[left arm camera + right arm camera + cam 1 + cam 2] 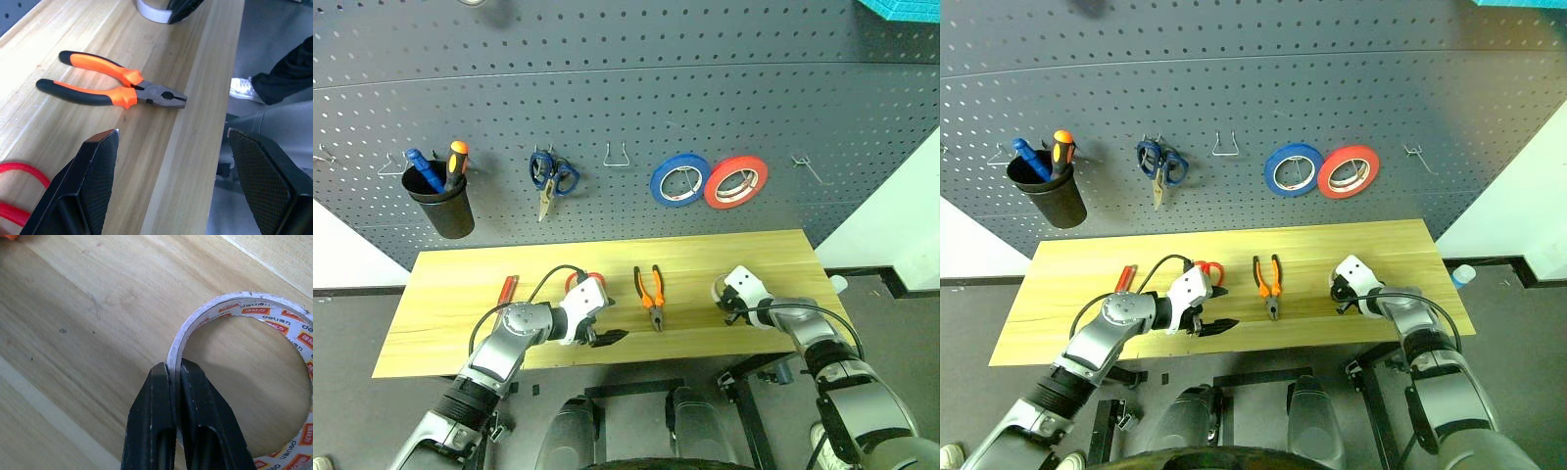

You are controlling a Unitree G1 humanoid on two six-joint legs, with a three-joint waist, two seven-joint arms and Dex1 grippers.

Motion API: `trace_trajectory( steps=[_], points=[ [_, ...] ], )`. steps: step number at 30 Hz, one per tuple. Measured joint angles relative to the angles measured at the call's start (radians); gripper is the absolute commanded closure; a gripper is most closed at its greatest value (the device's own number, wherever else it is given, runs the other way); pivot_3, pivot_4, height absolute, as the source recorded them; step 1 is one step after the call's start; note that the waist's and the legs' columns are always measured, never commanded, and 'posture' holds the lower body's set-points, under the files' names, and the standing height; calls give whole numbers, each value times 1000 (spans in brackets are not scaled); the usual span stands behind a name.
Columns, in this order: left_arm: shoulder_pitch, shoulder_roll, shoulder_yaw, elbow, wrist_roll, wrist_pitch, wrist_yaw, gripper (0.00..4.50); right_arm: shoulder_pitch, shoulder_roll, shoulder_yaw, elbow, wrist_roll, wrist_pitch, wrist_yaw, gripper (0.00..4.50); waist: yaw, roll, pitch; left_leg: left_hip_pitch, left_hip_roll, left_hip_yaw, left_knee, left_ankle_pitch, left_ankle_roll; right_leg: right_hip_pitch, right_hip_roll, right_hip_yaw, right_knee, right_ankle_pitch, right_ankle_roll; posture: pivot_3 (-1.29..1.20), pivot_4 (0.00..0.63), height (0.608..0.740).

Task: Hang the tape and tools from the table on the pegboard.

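Observation:
The tape [234, 308], a whitish roll with a printed core, lies on the table [460, 294] near its right end. My right gripper [175, 369] is shut on the roll's wall, one finger inside the ring and one outside. The orange-and-black pliers [651, 294] lie at mid-table. My left gripper [605, 336] hovers open left of the pliers, at the front edge, with nothing between its fingers [95, 171]. It partly covers the red-handled scissors [579, 280]. The red utility knife lies further left. The pegboard [626, 98] rises behind the table.
On the pegboard hang a black cup [445, 206] holding two tools, blue-handled scissors [551, 176], a bare wire hook [616, 157], a blue roll [679, 180], a red roll [735, 182] and another hook [808, 166]. A person's shoe [244, 88] stands by the table's front.

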Motion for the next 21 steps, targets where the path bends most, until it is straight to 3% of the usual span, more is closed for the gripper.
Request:
trace_trajectory(
  steps=[4, 7, 9, 15, 21],
  points=[
    [47, -1, 31, -8, 2, -42, 51, 780, 179, -82, -25, -215, -51, -45, -141, 4486, 3, 1, 0, -2, 0, 0, -1, 0, 0, -3, -1, 0, 0, 0, 0, -70, 113, 730],
    [79, -28, 96, -16, -17, -90, 95, 780, 350, -200, -41, -437, -222, -196, -403, 4486, 1, 3, 0, -3, -1, 2, -1, 0, 0, -6, -1, 2, 1, -1, 2, -97, 115, 730],
    [80, -41, 119, -17, -30, -108, 110, 780, 386, -259, -59, -526, -327, -270, -546, 4486, -9, 2, 0, -2, -1, 4, -1, 0, 0, -5, -1, 4, 1, -1, 1, -108, 112, 730],
    [74, -68, 119, -1, -38, -153, 102, 780, 348, -329, -78, -628, -508, -375, -805, 4486, -28, -1, -1, -2, -1, 7, 2, 0, 0, -4, -2, 6, -1, -1, 1, -124, 106, 730],
    [32, -92, 138, -13, -112, -188, 45, 780, 131, -353, -69, -481, -506, -445, -826, 4486, -29, -2, -2, -1, -1, 9, 1, 0, 0, -4, -2, 9, -1, 2, -3, -109, 98, 730]
  ],
)
